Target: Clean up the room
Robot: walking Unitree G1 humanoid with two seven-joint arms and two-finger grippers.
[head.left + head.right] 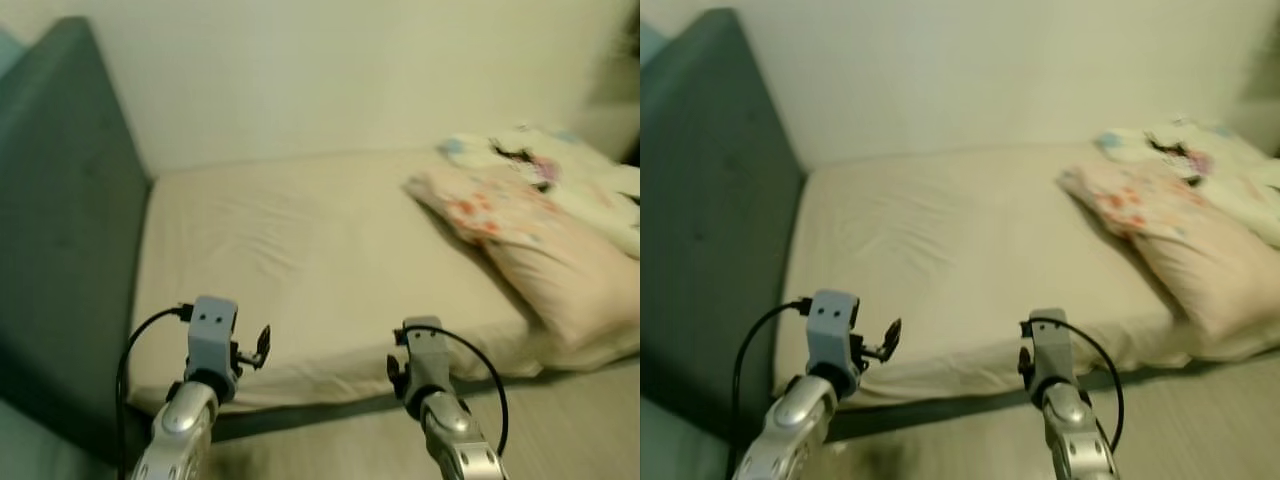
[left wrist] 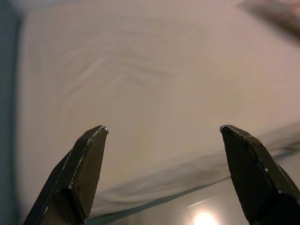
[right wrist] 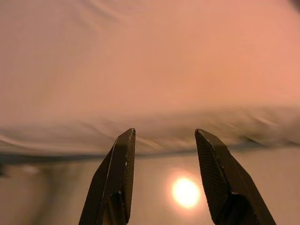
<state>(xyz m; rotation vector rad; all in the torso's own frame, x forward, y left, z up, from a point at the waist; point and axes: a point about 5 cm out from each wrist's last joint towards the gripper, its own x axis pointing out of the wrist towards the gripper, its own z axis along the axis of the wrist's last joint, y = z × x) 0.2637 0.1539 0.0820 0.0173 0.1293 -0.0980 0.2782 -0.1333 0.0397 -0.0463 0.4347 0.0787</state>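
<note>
The bed (image 1: 330,260) lies ahead of both my tools, and its pillow (image 1: 545,250) and rumpled blanket (image 1: 560,170) sit well off beyond my right tool (image 3: 164,136). I judge I should close in before reaching. My left tool (image 2: 161,131) gapes wide, the right moderately; both hold nothing.

Both arms raised forward; left gripper (image 2: 161,133) spread wide, right gripper (image 3: 164,136) parted, pointing toward 12 o'clock.
</note>
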